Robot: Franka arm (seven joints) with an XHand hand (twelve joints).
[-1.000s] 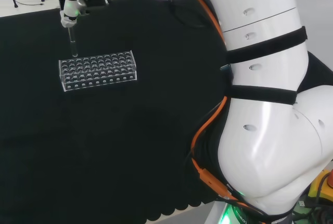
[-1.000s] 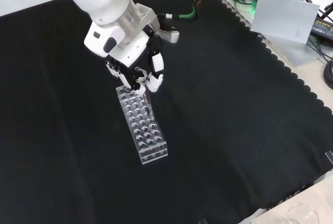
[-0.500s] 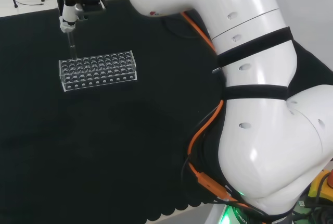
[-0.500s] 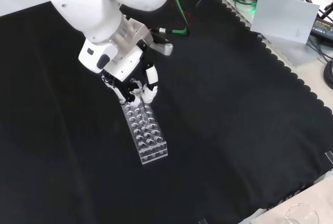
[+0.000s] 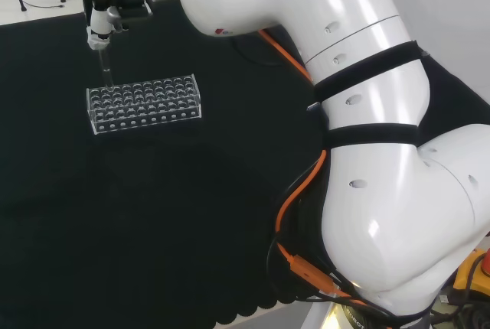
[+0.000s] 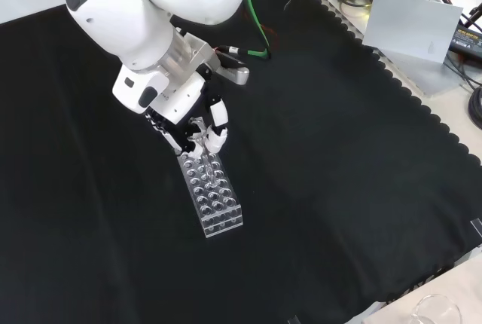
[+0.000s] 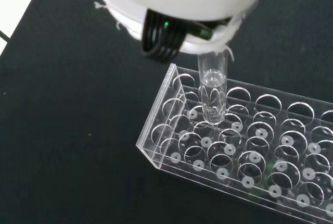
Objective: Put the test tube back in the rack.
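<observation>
A clear plastic rack (image 5: 144,103) with several rows of round holes lies on the black cloth (image 5: 153,206). In the head view the hand (image 5: 100,21) hangs above the rack's far left end, its fingers curled round the top of a clear test tube (image 5: 105,70) that points straight down. In the front view the hand (image 6: 197,128) sits over the upper end of the rack (image 6: 211,196). The wrist view shows the test tube (image 7: 213,91) upright, its lower end at the holes near one end of the rack (image 7: 234,151).
The arm's big white links (image 5: 367,153) stand at the right of the head view. In the front view, a grey box (image 6: 418,30) and cables lie beyond the cloth's scalloped edge at the upper right, and a glass rim (image 6: 438,310) shows at the lower right corner.
The hand with the tube has come down slightly in the head view, toward the rack's end. The arm's upper links have swung over. The rack has stayed put.
</observation>
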